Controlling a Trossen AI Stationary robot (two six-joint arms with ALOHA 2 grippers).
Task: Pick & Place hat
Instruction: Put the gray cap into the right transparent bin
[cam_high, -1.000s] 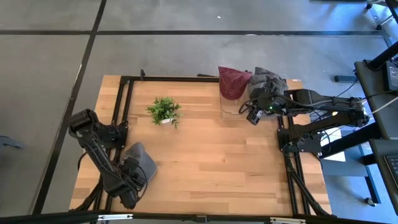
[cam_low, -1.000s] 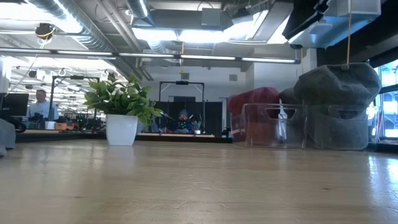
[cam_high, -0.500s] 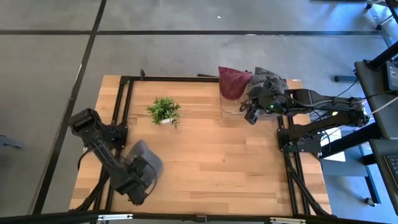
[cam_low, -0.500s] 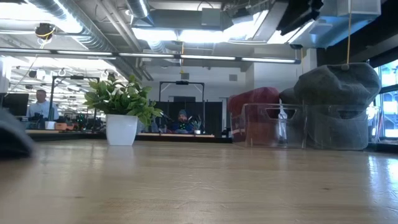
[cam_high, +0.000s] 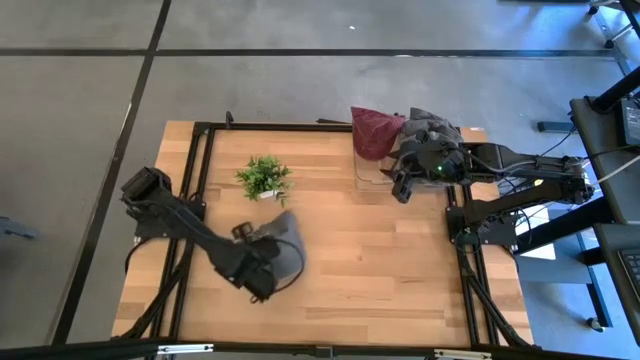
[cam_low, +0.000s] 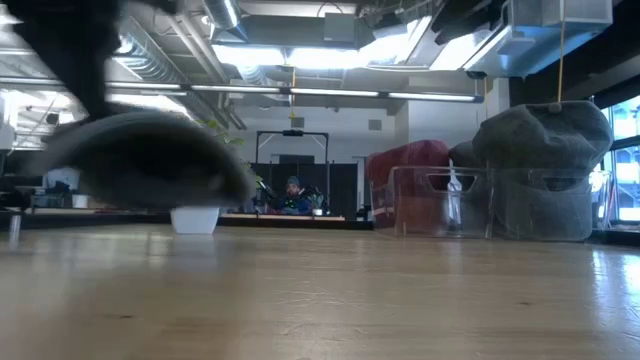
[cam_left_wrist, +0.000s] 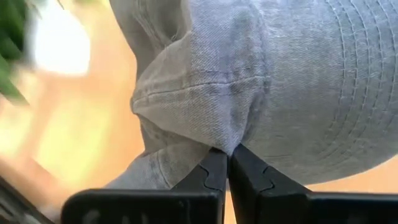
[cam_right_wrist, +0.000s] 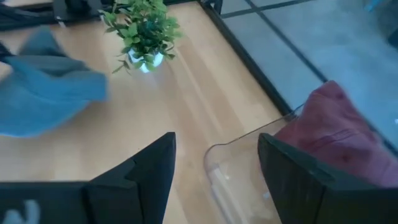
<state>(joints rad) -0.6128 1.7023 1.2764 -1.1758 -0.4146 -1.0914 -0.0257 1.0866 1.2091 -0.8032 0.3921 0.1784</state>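
2 arms at the table, 1 grey hat in the air

2 grippers show at once in the high view. The left gripper (cam_high: 262, 262) sits in the lower middle of that frame, over the wooden table (cam_high: 380, 270), and its fingers (cam_left_wrist: 214, 177) are pressed together on a fold of the grey hat (cam_high: 283, 247). From the left wrist the pinch is plain: both dark fingers meet on a seam of denim-like cloth, with the stitched brim spreading toward the right of that frame. In the low view the hat (cam_low: 150, 160) is a blurred grey shape in the upper left, clear of the tabletop and covering most of the potted plant (cam_low: 196, 215).

The plant (cam_high: 264, 178) stands on the table in the upper left part of the high frame, just above the hat.

The right gripper (cam_high: 403, 186) hangs at the upper right of the high view, its fingers (cam_right_wrist: 146, 171) spread wide and holding nothing. Beside it, at the table's far edge, a clear holder (cam_right_wrist: 249, 162) carries a red hat (cam_high: 374, 132), with a dark grey hat (cam_high: 432, 130) to its right.
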